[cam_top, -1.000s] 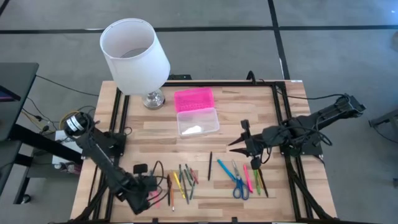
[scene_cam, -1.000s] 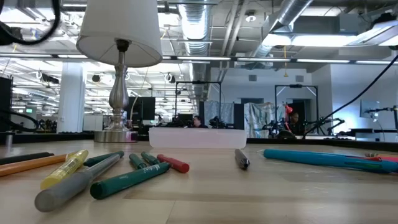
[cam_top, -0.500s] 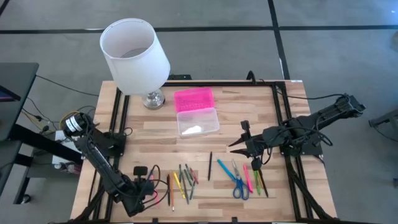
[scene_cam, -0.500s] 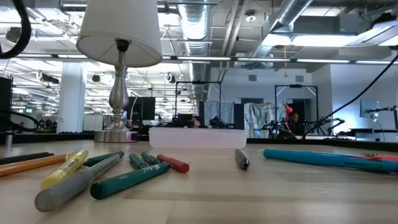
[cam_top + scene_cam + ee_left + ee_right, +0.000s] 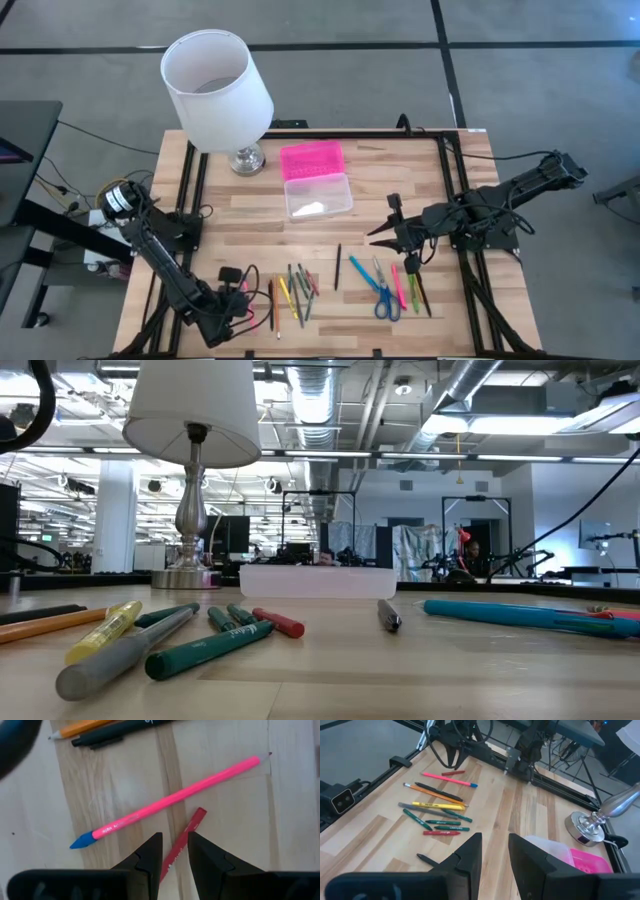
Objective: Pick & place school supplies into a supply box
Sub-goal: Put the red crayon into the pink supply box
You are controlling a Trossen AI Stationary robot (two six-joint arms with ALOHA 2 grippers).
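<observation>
The school supplies lie in two loose groups on the table's near half: the left group (image 5: 290, 293) and the right group with blue-handled scissors (image 5: 383, 290), with a black pen (image 5: 338, 266) between them. The supply box (image 5: 317, 195) stands open mid-table, its pink lid (image 5: 311, 160) folded back. My left gripper (image 5: 236, 296) hovers at the left group's outer edge, fingers close together over a red crayon (image 5: 194, 822) beside a pink pencil (image 5: 170, 800); both lie flat on the wood. My right gripper (image 5: 383, 232) waits above the right group with its fingers close together.
A white-shaded lamp (image 5: 215, 85) stands on its metal base (image 5: 246, 158) at the far left, next to the supply box. Dark frame rails run along the table's left and right edges (image 5: 452, 200). Bare wood lies between the box and the supplies.
My left gripper has turned and sunk slightly, staying over the pink pencil and red crayon. The supplies and the right arm have stayed where they were.
</observation>
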